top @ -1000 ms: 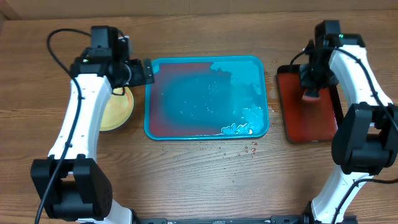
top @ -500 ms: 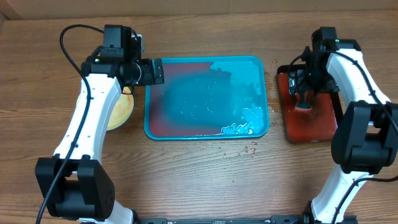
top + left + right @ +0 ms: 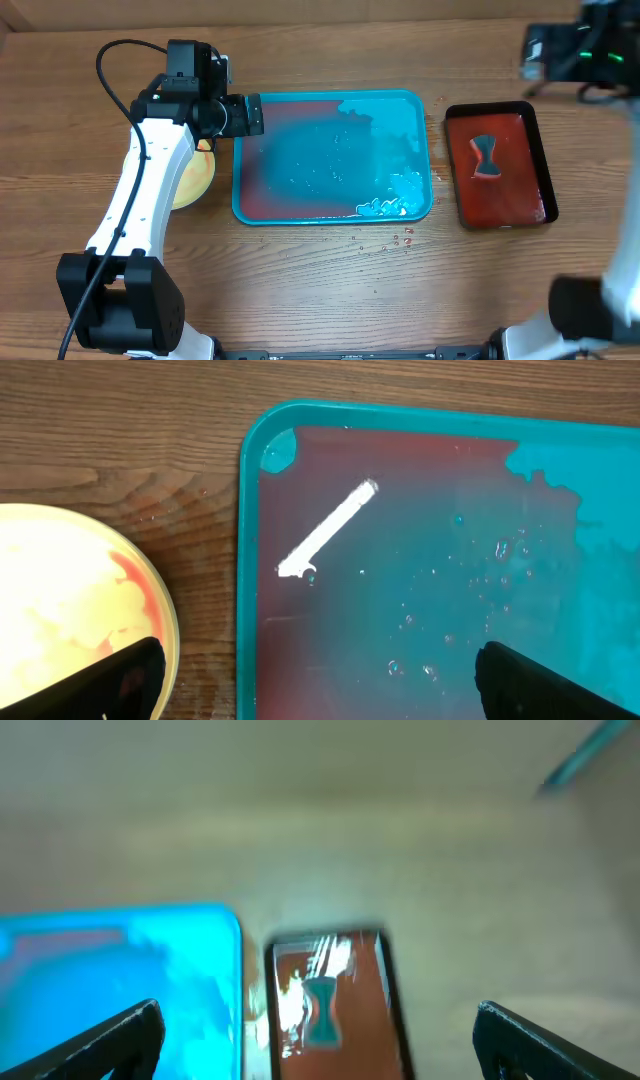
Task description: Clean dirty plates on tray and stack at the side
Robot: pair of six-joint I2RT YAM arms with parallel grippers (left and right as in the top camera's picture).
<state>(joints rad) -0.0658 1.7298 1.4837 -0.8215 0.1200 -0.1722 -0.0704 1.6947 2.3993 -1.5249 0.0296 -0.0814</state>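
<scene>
Rising off the small dark-red, black-rimmed tray (image 3: 510, 200), our right arm (image 3: 585, 50) has swung to the wooden table's (image 3: 330, 290) far corner, leaving the blue-grey hourglass scrubber (image 3: 486, 158) lying there. The right fingers (image 3: 100, 1045) are wide apart and empty, so we judge scrubbing done. The large teal-blue rectangular plastic tray (image 3: 400, 120) holds only pinkish water and foam (image 3: 395, 205). Light yellow-green round plastic plates (image 3: 190, 185) sit beside its left rim, half under the left arm (image 3: 140, 200), so we cannot count them. The left fingers (image 3: 120, 680) gape empty. Spilled droplets (image 3: 400, 240) obstruct nothing.

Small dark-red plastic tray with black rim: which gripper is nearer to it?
Right. The right gripper hangs raised beyond the far end of the dark-red plastic tray; the left gripper is over the left rim of the large teal-blue plastic tray.
</scene>
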